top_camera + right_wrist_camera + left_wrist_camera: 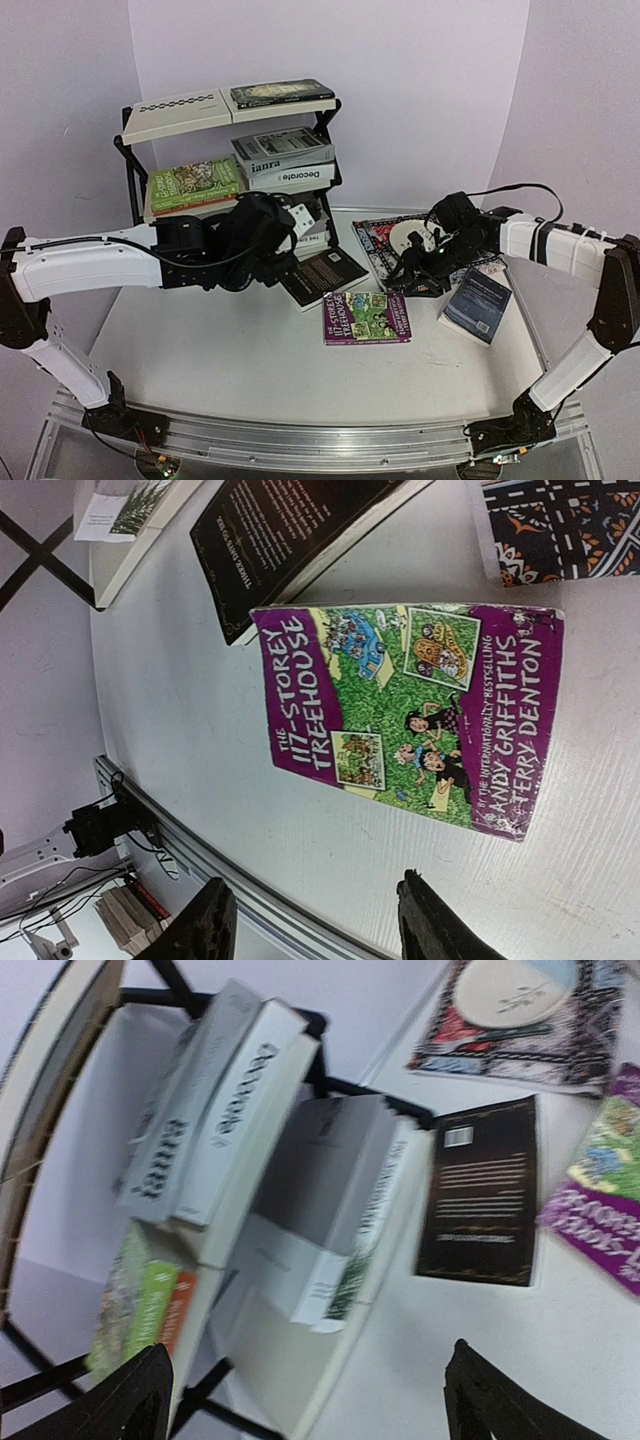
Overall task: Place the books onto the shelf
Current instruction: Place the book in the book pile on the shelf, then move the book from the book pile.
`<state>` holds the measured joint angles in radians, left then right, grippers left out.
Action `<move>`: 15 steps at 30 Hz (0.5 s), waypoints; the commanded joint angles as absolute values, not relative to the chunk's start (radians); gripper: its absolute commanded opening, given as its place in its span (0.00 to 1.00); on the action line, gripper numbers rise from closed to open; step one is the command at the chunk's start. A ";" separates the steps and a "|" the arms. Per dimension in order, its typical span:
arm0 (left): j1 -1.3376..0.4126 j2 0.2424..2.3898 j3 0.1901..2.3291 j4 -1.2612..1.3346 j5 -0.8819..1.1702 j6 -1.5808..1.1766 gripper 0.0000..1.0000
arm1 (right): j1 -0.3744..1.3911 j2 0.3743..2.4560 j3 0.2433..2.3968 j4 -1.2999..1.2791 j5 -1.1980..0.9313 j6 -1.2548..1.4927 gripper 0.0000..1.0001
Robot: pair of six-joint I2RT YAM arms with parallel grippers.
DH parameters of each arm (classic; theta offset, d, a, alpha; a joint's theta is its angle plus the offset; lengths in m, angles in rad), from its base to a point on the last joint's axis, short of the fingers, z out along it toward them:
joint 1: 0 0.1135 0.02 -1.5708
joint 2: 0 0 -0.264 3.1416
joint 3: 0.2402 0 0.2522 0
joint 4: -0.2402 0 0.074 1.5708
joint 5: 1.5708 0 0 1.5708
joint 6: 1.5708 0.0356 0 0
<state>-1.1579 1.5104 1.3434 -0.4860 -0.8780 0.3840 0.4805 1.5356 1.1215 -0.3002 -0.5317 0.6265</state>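
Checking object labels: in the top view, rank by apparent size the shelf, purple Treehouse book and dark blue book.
Largest: shelf.
Then purple Treehouse book.
Smallest: dark blue book, only somewhat smaller than the purple one.

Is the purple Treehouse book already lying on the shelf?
No, the purple "117-Storey Treehouse" book lies flat on the white table, in front of the shelf.

We see a patterned book (372,236) lying flat on the white table (220,340), right of centre and toward the far side, with a pale round disc (405,236) printed on its cover. An aluminium rail (300,447) runs along the table's near edge. Plain lavender walls (420,80) stand behind.
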 commanded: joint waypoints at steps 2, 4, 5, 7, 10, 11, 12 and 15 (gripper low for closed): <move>-1.154 1.555 1.299 -0.477 -0.527 0.148 0.99 | 0.476 1.545 1.058 -0.328 -0.450 0.609 0.60; -1.155 1.590 1.274 -0.461 -0.497 0.144 0.99 | 0.476 1.553 1.039 -0.326 -0.440 0.603 0.62; -1.155 1.613 1.262 -0.455 -0.490 0.147 0.99 | 0.476 1.557 1.030 -0.324 -0.436 0.601 0.63; -1.155 1.653 1.238 -0.434 -0.482 0.169 0.98 | 0.475 1.563 1.016 -0.323 -0.423 0.600 0.67; -1.155 1.683 1.184 -0.352 -0.459 0.242 0.95 | 0.474 1.573 0.993 -0.316 -0.409 0.600 0.69; -1.155 1.686 1.160 -0.320 -0.452 0.280 0.94 | 0.474 1.576 0.986 -0.313 -0.405 0.601 0.70; -1.155 1.686 1.135 -0.291 -0.443 0.312 0.93 | 0.474 1.578 0.979 -0.311 -0.401 0.602 0.70; -1.154 1.678 1.062 -0.165 -0.433 0.427 0.92 | 0.472 1.587 0.957 -0.302 -0.390 0.608 0.70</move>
<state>-1.1576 1.7016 1.1286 -0.3732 -0.4778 0.2721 0.4781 1.5642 0.9852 -0.2877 -0.4222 0.6136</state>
